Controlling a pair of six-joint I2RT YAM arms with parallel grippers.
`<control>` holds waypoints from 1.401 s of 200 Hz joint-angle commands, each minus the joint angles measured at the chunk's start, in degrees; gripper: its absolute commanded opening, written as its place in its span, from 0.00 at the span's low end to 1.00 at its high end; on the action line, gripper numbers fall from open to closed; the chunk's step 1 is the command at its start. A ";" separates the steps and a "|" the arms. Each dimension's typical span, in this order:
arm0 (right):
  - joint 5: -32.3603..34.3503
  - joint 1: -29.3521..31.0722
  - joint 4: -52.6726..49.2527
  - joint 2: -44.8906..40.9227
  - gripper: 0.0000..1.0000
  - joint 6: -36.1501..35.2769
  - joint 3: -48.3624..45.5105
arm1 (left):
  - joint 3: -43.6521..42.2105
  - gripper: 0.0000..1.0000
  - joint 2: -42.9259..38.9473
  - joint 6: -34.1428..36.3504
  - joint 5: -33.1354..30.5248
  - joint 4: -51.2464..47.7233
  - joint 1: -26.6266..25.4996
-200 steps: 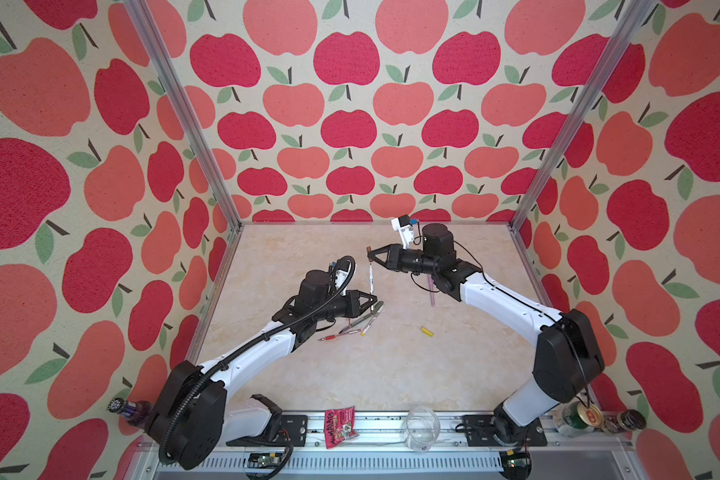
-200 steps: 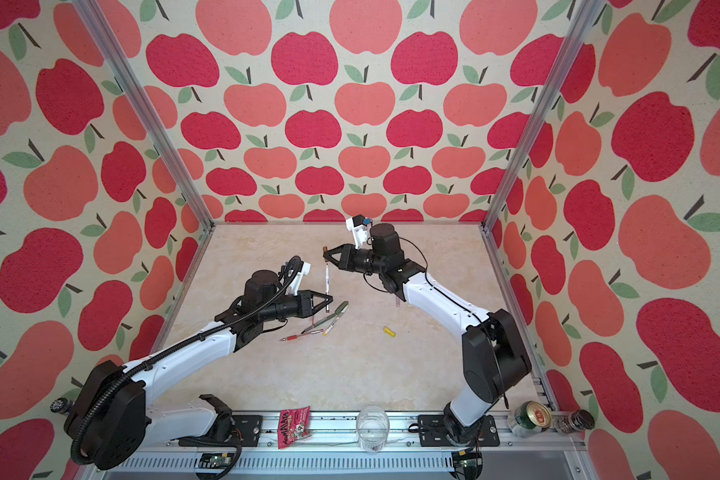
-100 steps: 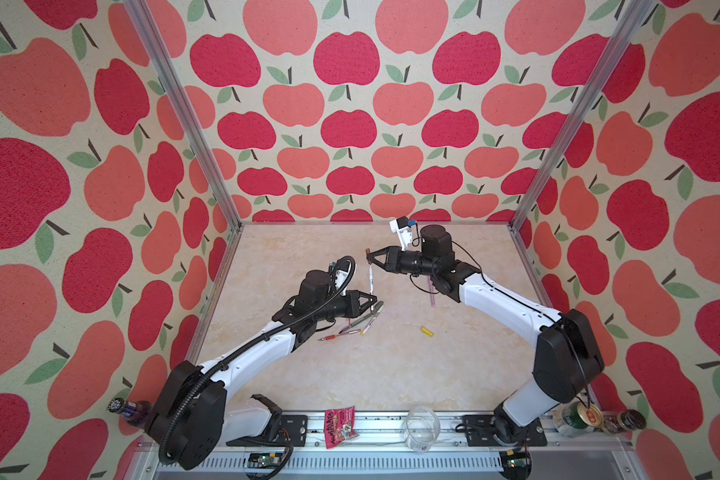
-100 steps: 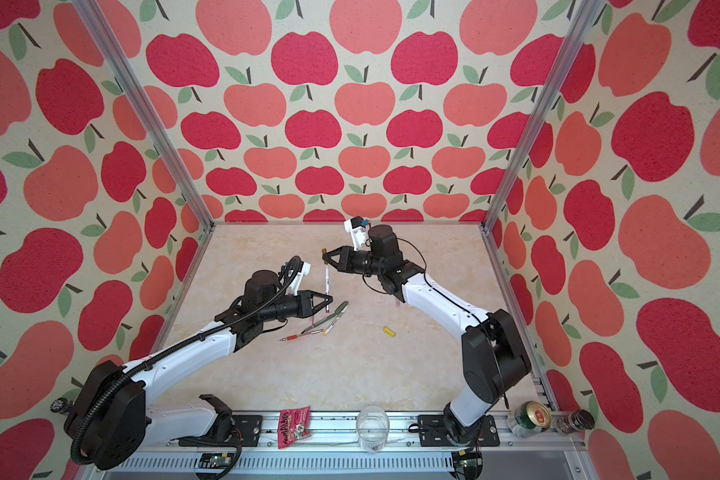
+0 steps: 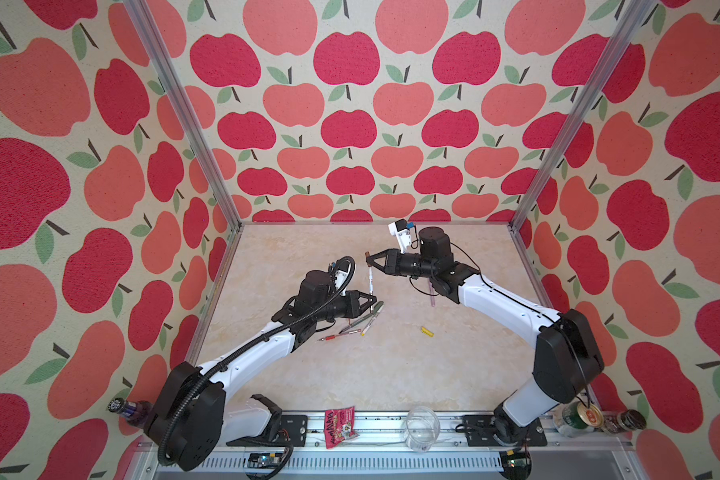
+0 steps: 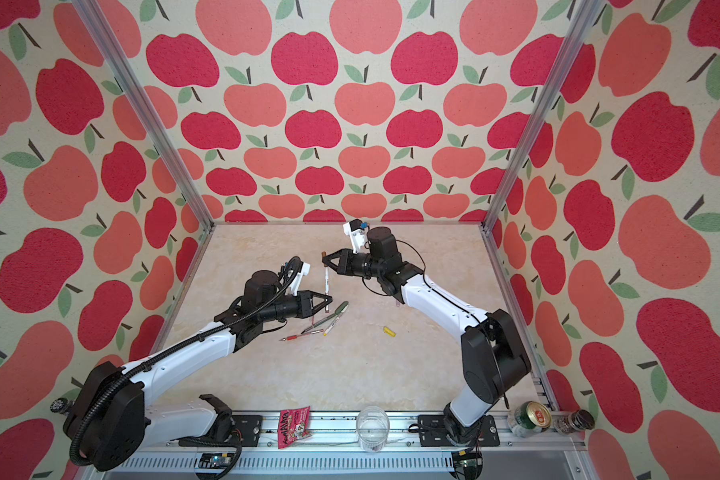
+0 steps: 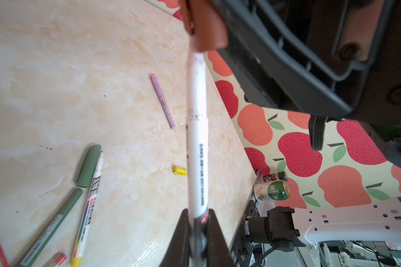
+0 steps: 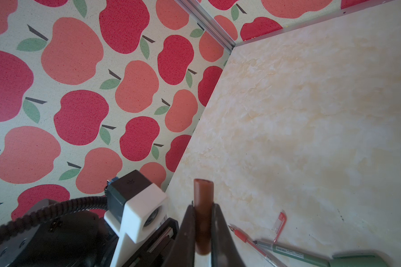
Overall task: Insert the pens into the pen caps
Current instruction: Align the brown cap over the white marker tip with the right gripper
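The left arm reaches from its base at the near left corner up toward the middle of the worktop, with its forearm rising and its wrist about level, pointing to the right. The left gripper is closed on the lower end of a white-barrelled pen, which is held at a slant above the worktop. In the left wrist view its fingers press the dark end of the pen from both sides.

The right arm stands up from its base at the near right, and its long white forearm goes toward the far middle. Its wrist is also about level and points to the left. The right gripper is closed on a brown cap, which is upright between the jaws in the right wrist view and sits at the top end of the white-barrelled pen. How deep the pen is in the cap, I cannot tell.

Just below the left gripper, several things lie together on the worktop: a dark green pen, a dark green cap, a white pen with a yellow end and a red pen. A red-clipped cap lies near the red pen. A yellow cap lies alone, more to the right. A lilac pen lies under the right arm.
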 commanded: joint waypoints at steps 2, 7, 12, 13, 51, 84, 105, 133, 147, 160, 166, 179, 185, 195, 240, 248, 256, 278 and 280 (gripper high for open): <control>0.40 0.35 -0.65 -0.96 0.08 -1.63 0.61 | 0.82 0.07 -1.54 0.05 -0.69 0.40 -0.46; 0.51 0.37 -0.63 -0.96 0.08 -1.73 0.61 | 0.80 0.07 -1.66 0.00 -0.71 0.36 -0.53; 0.55 0.35 -0.61 -1.05 0.08 -1.82 0.63 | 0.72 0.07 -1.65 0.02 -0.71 0.48 -0.57; 0.59 0.35 -0.61 -1.05 0.08 -1.83 0.63 | 0.71 0.07 -1.60 0.00 -0.71 0.44 -0.57; 0.81 0.18 -1.05 -1.05 0.08 -2.31 1.68 | 0.49 0.07 -1.46 -0.09 -0.75 0.69 -0.75; 1.31 0.17 -1.07 -1.06 0.08 -2.56 1.77 | 0.42 0.07 -1.73 0.05 -0.87 0.51 -0.76; 1.50 0.03 -1.09 -1.07 0.08 -2.72 1.98 | 0.10 0.07 -1.81 0.07 -0.88 0.62 -0.79; 1.84 -0.09 -1.26 -1.06 0.08 -3.23 2.59 | -0.21 0.07 -1.76 -0.07 -0.87 0.85 -0.83; 1.82 -0.09 -1.54 -0.99 0.08 -3.33 2.76 | -0.23 0.07 -1.90 -0.10 -0.97 0.82 -0.80; 1.91 -0.18 -1.65 -0.96 0.08 -3.35 2.79 | -0.34 0.07 -2.01 -0.03 -1.06 0.82 -0.76; 1.84 -0.13 -1.66 -0.96 0.08 -3.41 2.74 | -0.33 0.07 -2.03 0.03 -1.05 0.81 -0.79; 1.79 -0.18 -1.66 -0.88 0.08 -3.43 2.81 | -0.25 0.07 -2.01 -0.01 -0.93 0.84 -0.82; 1.85 -0.18 -1.66 -0.83 0.08 -3.48 2.80 | -0.23 0.07 -1.98 0.02 -0.97 0.78 -0.80; 1.98 -0.18 -1.68 -0.79 0.08 -3.51 2.70 | -0.26 0.07 -1.90 0.05 -0.96 0.83 -0.78; 1.92 -0.27 -1.43 0.04 0.08 -3.45 3.04 | -0.26 0.07 -1.86 0.10 -0.88 0.92 -0.80; 1.92 -0.27 -1.44 0.00 0.08 -3.51 3.16 | -0.26 0.07 -1.94 0.11 -0.96 0.87 -0.75; 1.91 -0.27 -1.48 0.06 0.08 -3.51 3.10 | -0.25 0.07 -1.90 0.12 -0.97 0.77 -0.75; 1.71 -0.26 -1.39 -0.04 0.08 -3.46 2.96 | -0.43 0.07 -2.07 0.14 -1.15 0.83 -0.76; 1.71 -0.27 -1.35 -0.03 0.08 -3.50 2.92 | -0.43 0.07 -2.07 0.14 -1.13 0.82 -0.75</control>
